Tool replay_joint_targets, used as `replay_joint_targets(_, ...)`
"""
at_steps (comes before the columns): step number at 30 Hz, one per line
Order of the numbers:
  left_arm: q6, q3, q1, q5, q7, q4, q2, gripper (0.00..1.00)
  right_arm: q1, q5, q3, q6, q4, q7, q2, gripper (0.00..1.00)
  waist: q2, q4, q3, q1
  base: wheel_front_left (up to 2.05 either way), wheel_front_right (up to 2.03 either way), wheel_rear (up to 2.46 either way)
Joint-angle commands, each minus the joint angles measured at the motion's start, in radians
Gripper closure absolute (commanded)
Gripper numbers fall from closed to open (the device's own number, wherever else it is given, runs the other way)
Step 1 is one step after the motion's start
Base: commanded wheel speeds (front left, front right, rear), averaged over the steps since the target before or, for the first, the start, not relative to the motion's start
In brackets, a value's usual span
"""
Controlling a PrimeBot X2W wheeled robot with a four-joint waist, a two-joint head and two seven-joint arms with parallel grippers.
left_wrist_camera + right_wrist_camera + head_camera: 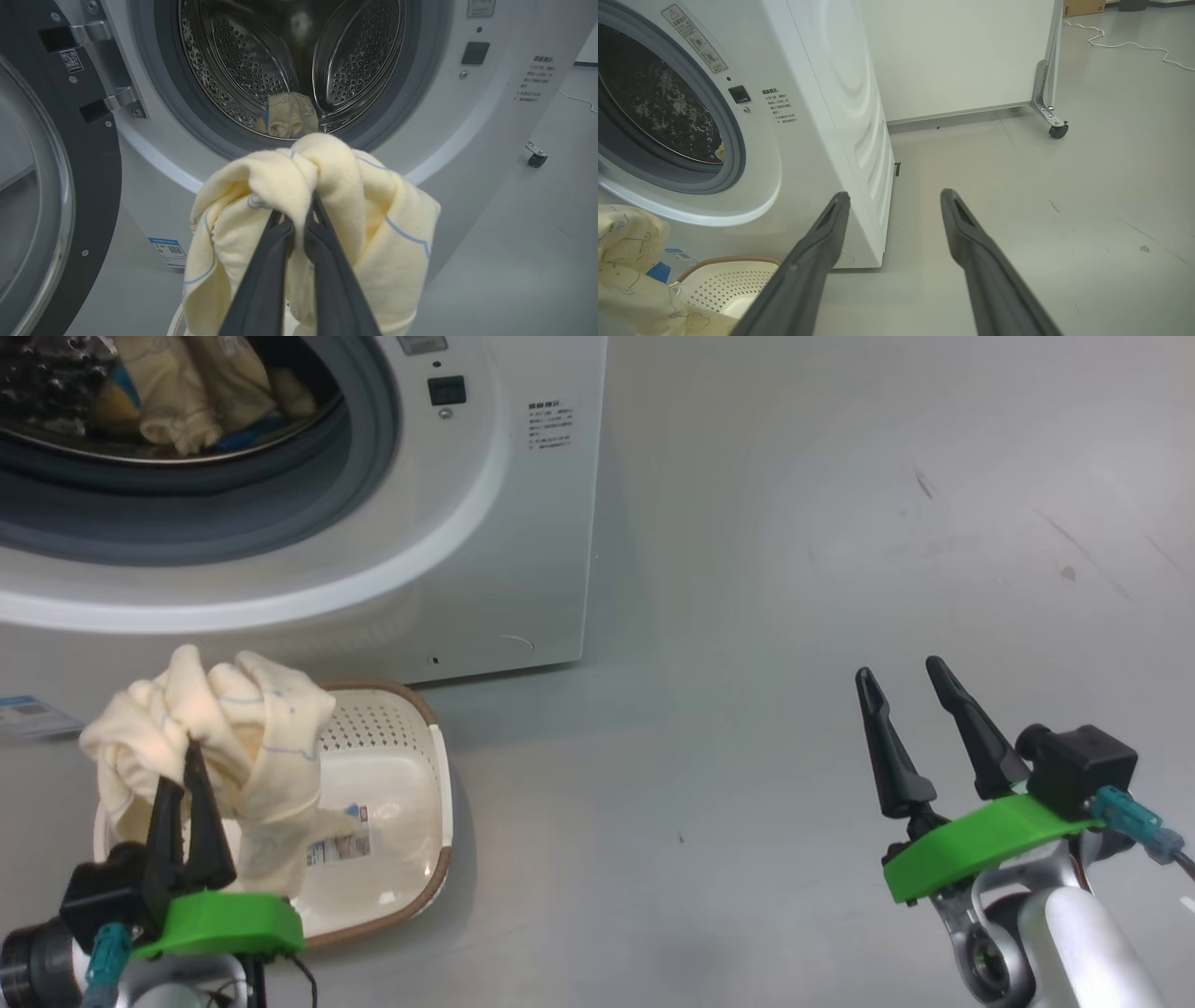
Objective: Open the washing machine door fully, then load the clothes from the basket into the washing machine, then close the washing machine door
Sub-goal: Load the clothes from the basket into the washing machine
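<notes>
The door point(96, 186) of the washing machine point(523, 523) stands swung wide on its hinges, so I judge the opening step done. Loading is well under way. A few cream clothes point(187, 392) with blue patches lie in the drum point(355, 56), low and near the front lip. My left gripper point(187, 770) is pinched tight on another cream garment point(243, 728), which bunches over my fingertips and hangs down over the basket point(397, 719). I cannot tell whether its lower end touches the basket bottom. The basket sits on the floor point(794, 569) just in front of the washing machine. The part of its bottom that I can see holds nothing but a sticker point(341, 845). The near left corner is hidden behind the garment, so something may lie there. My right gripper point(898, 670) hovers well off to the right above bare floor, its fingers spread wide and holding nothing. What is left, as I judge it, is to carry this garment into the drum, check the hidden corner of the basket, and then shut the door.
</notes>
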Motion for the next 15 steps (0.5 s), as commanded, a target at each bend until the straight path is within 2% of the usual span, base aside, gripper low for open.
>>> replay_joint_targets(1,0.027,0.030,0.007,0.010,-0.008,-0.047,0.012,1.00,-0.001,-0.012,0.014,0.000,-0.034,0.005,-0.003,0.00,-0.0001,0.001,-0.032,0.0002,0.00,0.00,0.00)
replay_joint_targets(15,0.047,0.004,0.155,-0.003,0.024,-0.148,-0.008,1.00,0.073,-0.031,-0.006,0.000,-0.058,0.045,0.006,0.00,-0.0001,0.036,-0.148,0.0002,0.00,0.00,0.00)
